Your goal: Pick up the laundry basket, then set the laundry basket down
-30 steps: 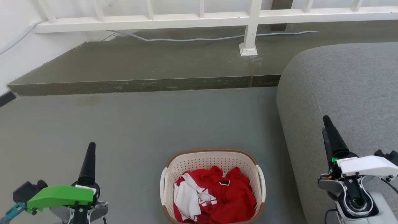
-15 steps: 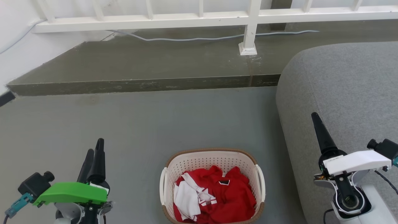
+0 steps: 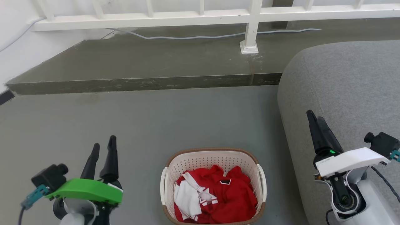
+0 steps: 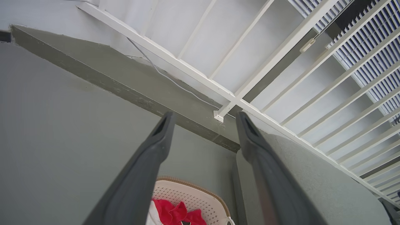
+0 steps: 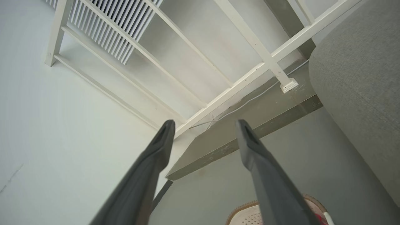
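The laundry basket (image 3: 207, 162) stands on the grey floor at the bottom centre of the head view, cream-white and perforated with a brown rim and white side handles. Red and white clothes (image 3: 218, 197) fill it. My left gripper (image 3: 104, 142) hovers open to its left, clear of the handle. To the basket's right my right gripper (image 3: 313, 115) is open, in front of the sofa. In the left wrist view the open left gripper (image 4: 205, 115) points over the basket (image 4: 193, 193). Low in the right wrist view, the basket's rim (image 5: 247, 211) shows below the open right gripper (image 5: 204, 122).
A grey sofa (image 3: 343, 87) rises close on the right of the basket. Beyond the floor a raised dark step (image 3: 140, 84) runs across, with a white railing (image 3: 200, 17) and a pale cable (image 3: 187, 37) on it. A white wall (image 3: 18, 56) closes the left.
The left gripper has moved right toward the basket and turned, so both its fingers now show apart. My right gripper has shifted left and slightly up. The basket has stayed put.
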Available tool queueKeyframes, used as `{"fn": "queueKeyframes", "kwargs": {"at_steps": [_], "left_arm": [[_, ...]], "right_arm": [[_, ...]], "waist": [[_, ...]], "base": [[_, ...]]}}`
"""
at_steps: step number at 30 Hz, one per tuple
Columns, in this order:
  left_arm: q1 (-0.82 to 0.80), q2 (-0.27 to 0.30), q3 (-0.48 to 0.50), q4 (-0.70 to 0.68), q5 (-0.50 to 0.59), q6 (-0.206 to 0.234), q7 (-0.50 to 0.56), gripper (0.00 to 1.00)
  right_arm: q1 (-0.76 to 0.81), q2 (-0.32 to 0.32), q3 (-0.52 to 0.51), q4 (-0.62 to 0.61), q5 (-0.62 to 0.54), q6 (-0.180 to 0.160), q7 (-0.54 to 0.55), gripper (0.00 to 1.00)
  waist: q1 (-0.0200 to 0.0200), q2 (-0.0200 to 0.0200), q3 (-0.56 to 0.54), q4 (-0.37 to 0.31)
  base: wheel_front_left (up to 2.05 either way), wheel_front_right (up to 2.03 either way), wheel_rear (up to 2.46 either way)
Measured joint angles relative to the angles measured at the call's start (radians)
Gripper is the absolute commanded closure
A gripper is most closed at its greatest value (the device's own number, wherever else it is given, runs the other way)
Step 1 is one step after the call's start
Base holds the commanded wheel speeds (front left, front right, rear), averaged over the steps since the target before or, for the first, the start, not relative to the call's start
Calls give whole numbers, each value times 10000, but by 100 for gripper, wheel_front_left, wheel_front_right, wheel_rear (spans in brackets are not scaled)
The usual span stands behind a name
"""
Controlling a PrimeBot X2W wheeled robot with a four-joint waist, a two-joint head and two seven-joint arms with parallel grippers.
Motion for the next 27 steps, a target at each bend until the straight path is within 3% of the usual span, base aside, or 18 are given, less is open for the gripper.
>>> {"fn": "queueKeyframes", "kwargs": {"at_steps": [27], "left_arm": [[-304,0,-792,-163,3751,357,-892,0]], "right_arm": [[-256,-100,451,153,-4247,-293,-853,0]], "waist": [[0,0,120,29]], "base": [[0,0,0]]}}
